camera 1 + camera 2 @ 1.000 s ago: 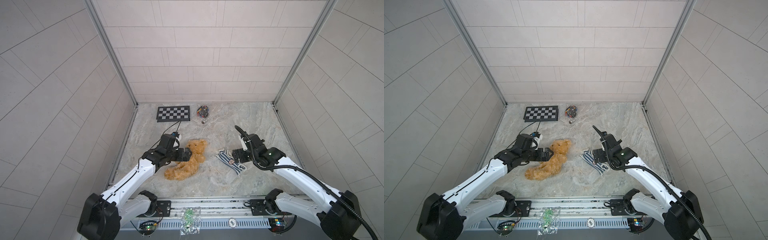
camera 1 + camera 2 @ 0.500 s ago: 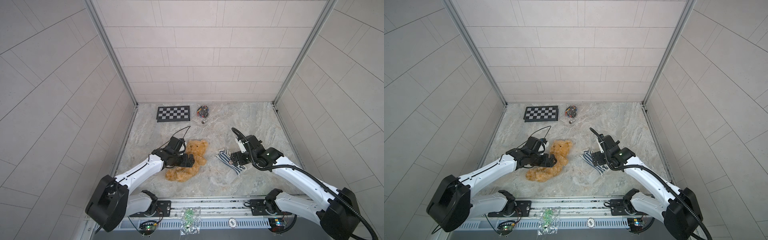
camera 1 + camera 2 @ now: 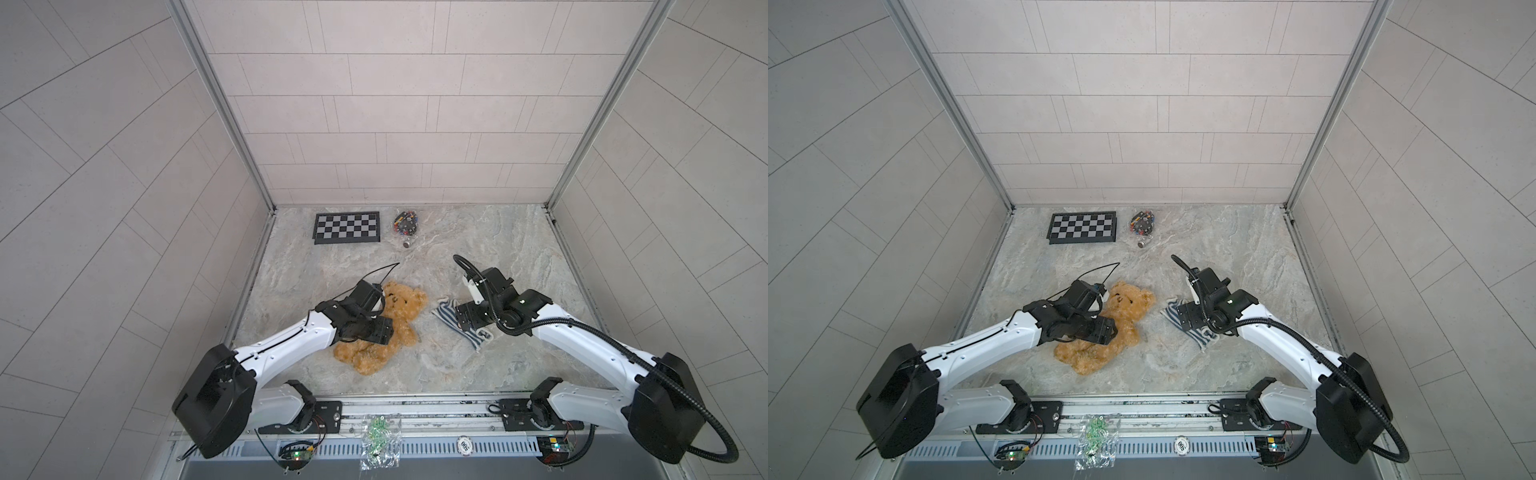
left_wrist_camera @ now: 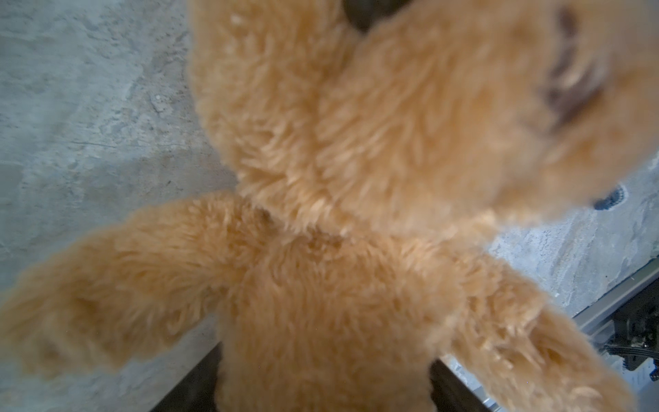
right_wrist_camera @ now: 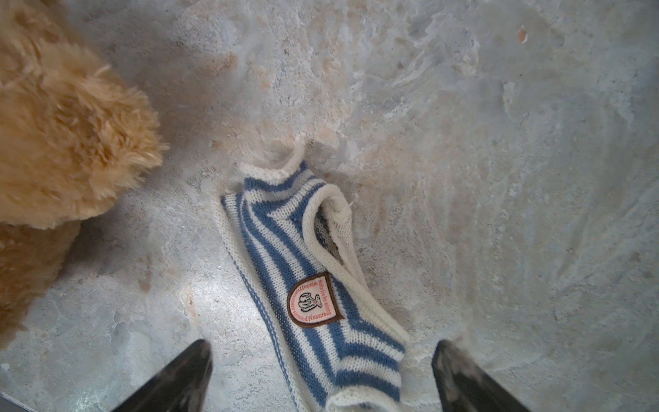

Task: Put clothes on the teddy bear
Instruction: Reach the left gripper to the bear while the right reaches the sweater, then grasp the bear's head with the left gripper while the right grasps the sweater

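My left pincer point(image 3: 384, 332) lies across the teddy bear point(image 3: 405, 303), with a finger point(image 4: 185, 388) on each side of its trunk and fur against both. I cannot tell whether they squeeze. My right pincer point(image 5: 322, 344) stands spread, its tips either side of one end of the striped shirt point(image 5: 285, 249), gripping nothing.

Tiled walls point(image 3: 395, 124) shut me in at the back and on both sides, and a metal rail point(image 3: 415, 409) bounds the near edge of the marble table point(image 3: 478, 232). Bare stone lies open behind the bear and to the right of the shirt.

The bear lies face up, left of the middle, head toward the back wall and legs toward the rail. It is fluffy and golden-brown, with round ears and a dark nose. A checkerboard point(image 3: 347, 227) lies by the back edge. The shirt lies near the bear's head, apart from it. A small bag of bits point(image 3: 406, 224) sits just beside the checkerboard.
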### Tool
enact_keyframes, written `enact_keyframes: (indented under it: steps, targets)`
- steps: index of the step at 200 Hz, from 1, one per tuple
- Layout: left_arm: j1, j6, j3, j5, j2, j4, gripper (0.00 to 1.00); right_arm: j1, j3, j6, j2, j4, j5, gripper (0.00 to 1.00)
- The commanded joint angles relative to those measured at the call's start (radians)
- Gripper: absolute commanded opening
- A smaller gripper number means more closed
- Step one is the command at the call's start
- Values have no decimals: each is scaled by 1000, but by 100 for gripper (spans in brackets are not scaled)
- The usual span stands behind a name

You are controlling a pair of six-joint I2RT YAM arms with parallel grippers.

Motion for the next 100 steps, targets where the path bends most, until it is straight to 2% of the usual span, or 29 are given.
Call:
enact_keyframes:
  steps: [1,28,59,100]
  targets:
    - [-13,31,31,-33,-16,-82,79,8,28,15,11,27,7,99]
    - [-17,59,81,-65,-34,-133,91,8,21,21,22,59,4,99]
    - [-17,75,135,-104,-19,-165,90,8,28,32,31,64,4,98]
    - [-25,53,155,-34,66,-117,86,8,30,8,42,68,2,98]
